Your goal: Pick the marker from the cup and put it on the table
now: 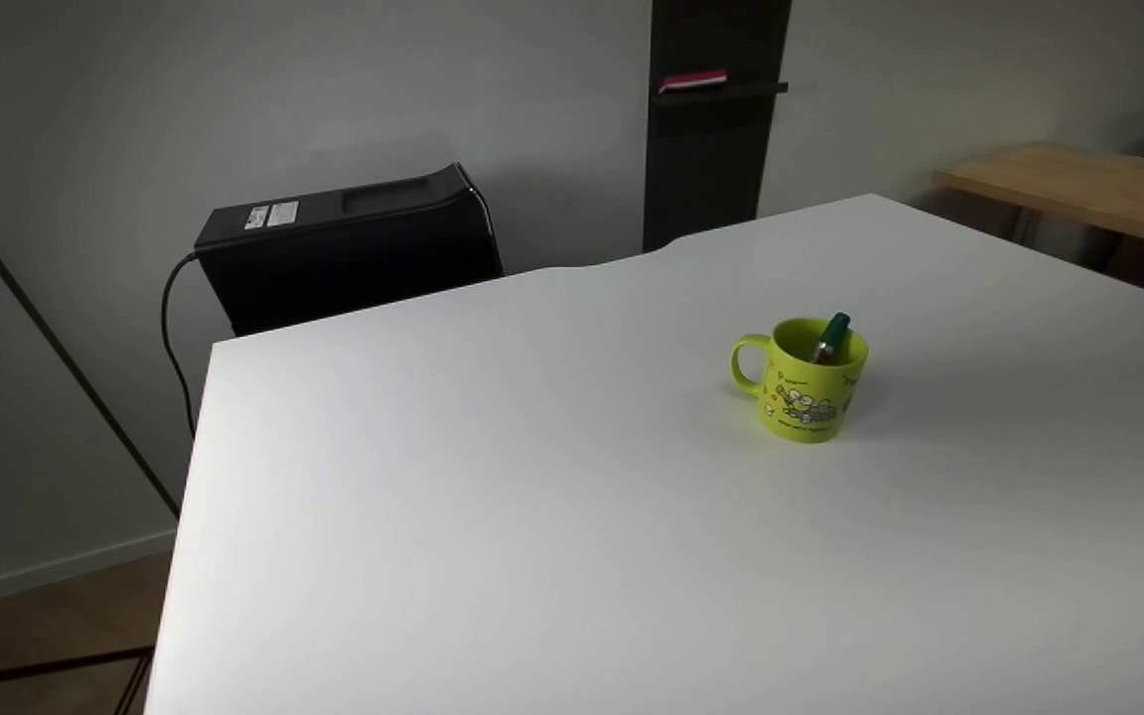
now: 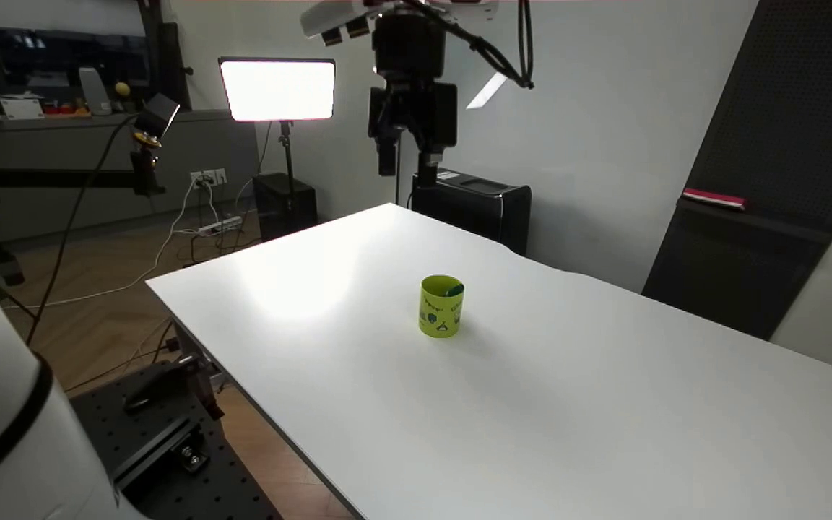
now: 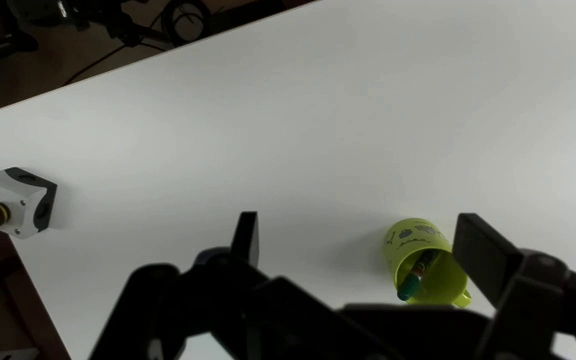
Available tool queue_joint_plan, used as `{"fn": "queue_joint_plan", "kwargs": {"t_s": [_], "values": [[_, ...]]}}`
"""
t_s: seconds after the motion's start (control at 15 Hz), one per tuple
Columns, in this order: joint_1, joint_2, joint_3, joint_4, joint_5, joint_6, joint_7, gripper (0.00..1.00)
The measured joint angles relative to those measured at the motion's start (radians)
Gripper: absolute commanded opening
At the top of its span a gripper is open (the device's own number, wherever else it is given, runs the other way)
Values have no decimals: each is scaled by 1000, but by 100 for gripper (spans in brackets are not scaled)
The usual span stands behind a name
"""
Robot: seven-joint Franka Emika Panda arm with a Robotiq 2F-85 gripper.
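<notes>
A yellow-green cup (image 1: 802,405) with printed drawings and a handle stands upright on the white table (image 1: 493,497). It also shows in an exterior view (image 2: 440,314) and in the wrist view (image 3: 410,239). A marker with a green cap (image 1: 833,334) leans inside the cup, cap end up at the rim. Its cap shows in the wrist view (image 3: 410,286) and barely in an exterior view (image 2: 455,289); its lower end is hidden in the cup. My gripper (image 2: 407,167) is open and empty, high above the table and the cup. In the wrist view the cup appears between the fingers (image 3: 360,237), nearer the right-hand one.
A black box-like device (image 1: 354,248) stands behind the table by the wall. A white and black mount (image 3: 20,202) sits at the table's edge in the wrist view. A bright lamp panel (image 2: 276,89) stands beyond the table. A wooden table (image 1: 1088,189) is at the far side.
</notes>
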Motion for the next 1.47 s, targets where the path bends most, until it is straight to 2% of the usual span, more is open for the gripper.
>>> {"fn": "queue_joint_plan", "kwargs": {"t_s": [0.33, 0.67, 1.0, 1.47], "values": [[-26, 131, -55, 26, -14, 154, -23, 100], [-28, 289, -86, 111, -13, 261, -38, 100], [-16, 437, -89, 230, -10, 290, -38, 100], [48, 595, -87, 382, 29, 290, -38, 100]]}}
